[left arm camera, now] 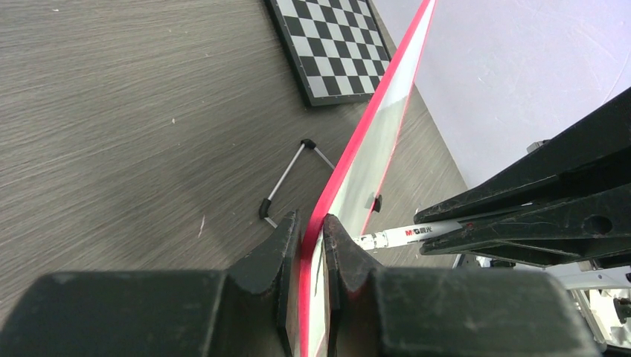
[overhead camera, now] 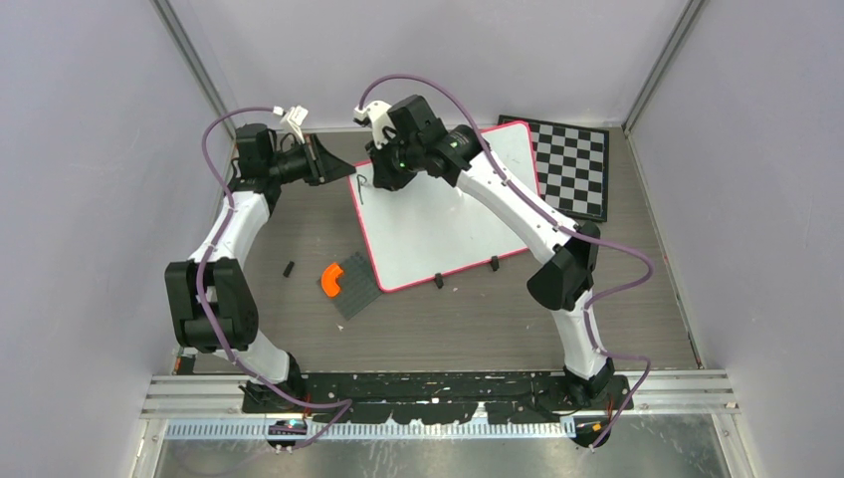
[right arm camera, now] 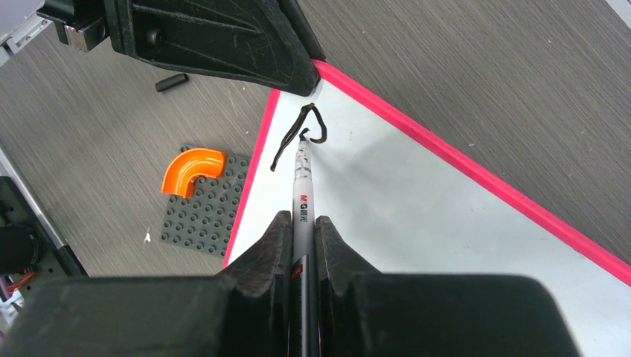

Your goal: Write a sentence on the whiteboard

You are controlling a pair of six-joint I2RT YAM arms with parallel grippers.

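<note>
The whiteboard (overhead camera: 438, 214) lies tilted in the middle of the table, white with a red-pink rim. My left gripper (overhead camera: 338, 166) is shut on its far left corner; in the left wrist view the fingers (left arm camera: 312, 230) clamp the red rim (left arm camera: 372, 111). My right gripper (overhead camera: 383, 177) is shut on a white marker (right arm camera: 303, 201), tip touching the board near that corner. A short black stroke (right arm camera: 298, 134), the start of the sentence, sits at the tip. The marker also shows in the left wrist view (left arm camera: 402, 236).
A checkered chessboard (overhead camera: 572, 164) lies at the back right, partly under the whiteboard. A dark grey studded plate (overhead camera: 356, 284) with an orange curved piece (overhead camera: 331, 280) lies left of the board's near edge. A small black cap (overhead camera: 289, 268) lies on the table. The board's wire stand (left arm camera: 286, 182) shows behind it.
</note>
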